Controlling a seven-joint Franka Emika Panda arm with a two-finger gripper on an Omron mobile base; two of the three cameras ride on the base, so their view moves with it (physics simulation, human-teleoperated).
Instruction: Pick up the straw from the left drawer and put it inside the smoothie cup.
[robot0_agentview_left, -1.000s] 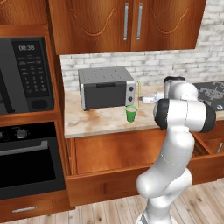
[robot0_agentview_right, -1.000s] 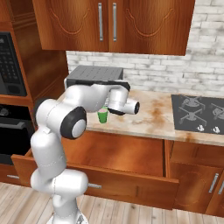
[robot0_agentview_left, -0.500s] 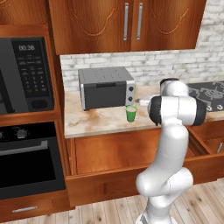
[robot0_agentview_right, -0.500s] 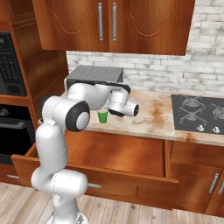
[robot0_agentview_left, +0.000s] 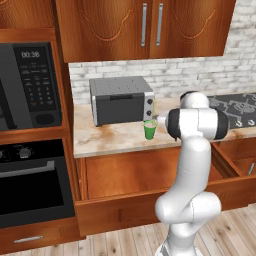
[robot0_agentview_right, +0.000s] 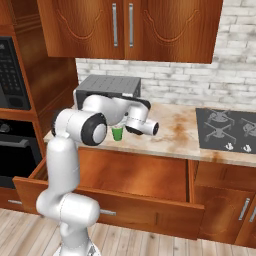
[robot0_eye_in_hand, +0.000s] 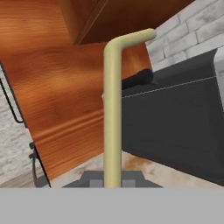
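Observation:
In the hand view my gripper (robot0_eye_in_hand: 112, 183) is shut on the straw (robot0_eye_in_hand: 112, 109), a pale yellow-green stick rising between the finger tips with its bent tip pointing up and right. The smoothie cup (robot0_agentview_left: 150, 130) stands on the counter just in front of the toaster oven; it also shows as a small green tumbler (robot0_agentview_right: 117, 133) behind my forearm. The arm's bulk hides only part of my hand in the left base view, close beside the cup. The left drawer (robot0_agentview_left: 130, 172) is pulled open below the counter, its wooden floor (robot0_agentview_right: 135, 172) bare.
A grey toaster oven (robot0_agentview_left: 121, 100) sits at the back of the counter and looms dark on the right of the hand view (robot0_eye_in_hand: 175, 127). A black hob (robot0_agentview_right: 230, 130) lies to the right. Microwave (robot0_agentview_left: 30, 85) and oven (robot0_agentview_left: 30, 175) stand on the left. Wall cabinets hang overhead.
The arm has swung down and left, bringing the hand closer to the cup. The cup, drawer and base have not moved.

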